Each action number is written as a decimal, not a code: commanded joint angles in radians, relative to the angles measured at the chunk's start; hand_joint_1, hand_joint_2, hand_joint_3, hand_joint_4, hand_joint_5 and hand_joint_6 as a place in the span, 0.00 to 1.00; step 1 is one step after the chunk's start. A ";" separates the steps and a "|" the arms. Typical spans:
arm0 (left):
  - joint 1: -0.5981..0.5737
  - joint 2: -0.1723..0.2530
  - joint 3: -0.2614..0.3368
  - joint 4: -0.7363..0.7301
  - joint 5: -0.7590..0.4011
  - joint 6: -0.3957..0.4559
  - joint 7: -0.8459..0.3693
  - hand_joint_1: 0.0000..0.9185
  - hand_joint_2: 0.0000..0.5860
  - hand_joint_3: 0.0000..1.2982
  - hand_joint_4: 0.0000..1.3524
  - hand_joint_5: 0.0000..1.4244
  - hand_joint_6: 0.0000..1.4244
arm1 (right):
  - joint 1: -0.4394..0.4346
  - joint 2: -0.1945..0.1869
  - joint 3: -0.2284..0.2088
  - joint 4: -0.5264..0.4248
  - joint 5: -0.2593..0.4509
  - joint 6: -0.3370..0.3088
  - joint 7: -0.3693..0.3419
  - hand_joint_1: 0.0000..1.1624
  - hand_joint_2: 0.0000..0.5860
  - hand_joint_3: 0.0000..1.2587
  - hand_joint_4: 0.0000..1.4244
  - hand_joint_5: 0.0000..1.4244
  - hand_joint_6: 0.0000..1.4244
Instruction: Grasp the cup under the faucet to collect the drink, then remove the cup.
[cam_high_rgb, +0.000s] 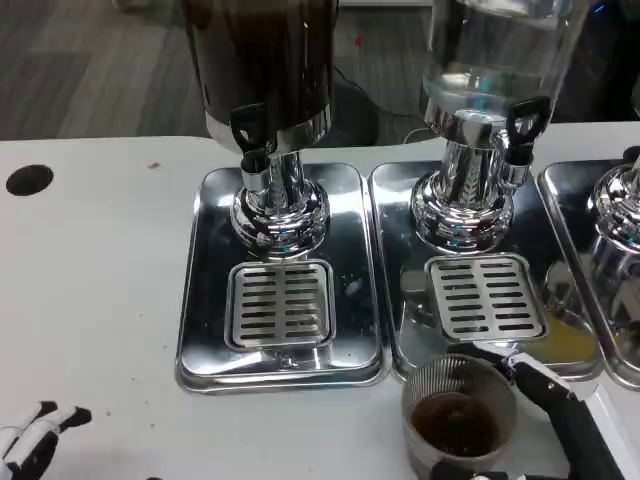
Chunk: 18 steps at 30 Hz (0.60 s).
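A ribbed clear cup (458, 412) with dark drink in it stands on the white table, just in front of the middle dispenser's tray. My right hand (545, 400) lies against the cup's right side, with black and white fingers reaching to its rim and around its near side; it seems to grip the cup. The dark-drink dispenser (268, 70) stands at the left tray, its black-handled faucet (250, 135) over a slotted drip grate (279, 302). My left hand (35, 435) hovers low over the table's left front corner, holding nothing, fingers apart.
A clear dispenser (490, 60) with its own faucet (520, 125) stands on the middle chrome tray (410, 300). A third dispenser base (620, 200) sits at the right edge. A black hole (29, 179) marks the table at far left.
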<state>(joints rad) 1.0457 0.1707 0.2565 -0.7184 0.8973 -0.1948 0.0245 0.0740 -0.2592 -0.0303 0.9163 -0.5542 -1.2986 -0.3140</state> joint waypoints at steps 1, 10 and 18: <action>0.004 -0.006 0.016 -0.010 -0.020 -0.016 0.022 0.00 0.25 0.21 0.09 0.15 0.36 | -0.021 -0.022 0.013 0.019 -0.059 -0.036 -0.101 0.60 0.19 0.31 0.33 0.36 0.22; -0.008 -0.012 0.021 -0.012 -0.028 -0.028 0.024 0.00 0.25 0.21 0.09 0.15 0.36 | -0.021 -0.071 0.084 0.000 -0.232 -0.015 -0.323 0.61 0.18 0.20 0.23 0.29 0.13; -0.030 -0.017 0.012 -0.007 -0.036 -0.027 0.018 0.00 0.25 0.21 0.09 0.15 0.36 | -0.007 -0.109 0.149 -0.056 -0.246 -0.008 -0.386 0.54 0.18 0.04 0.09 0.20 0.10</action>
<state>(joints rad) 1.0241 0.1564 0.2682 -0.7197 0.8719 -0.2144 0.0344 0.0592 -0.3547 0.1036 0.8936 -0.8044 -1.3024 -0.6899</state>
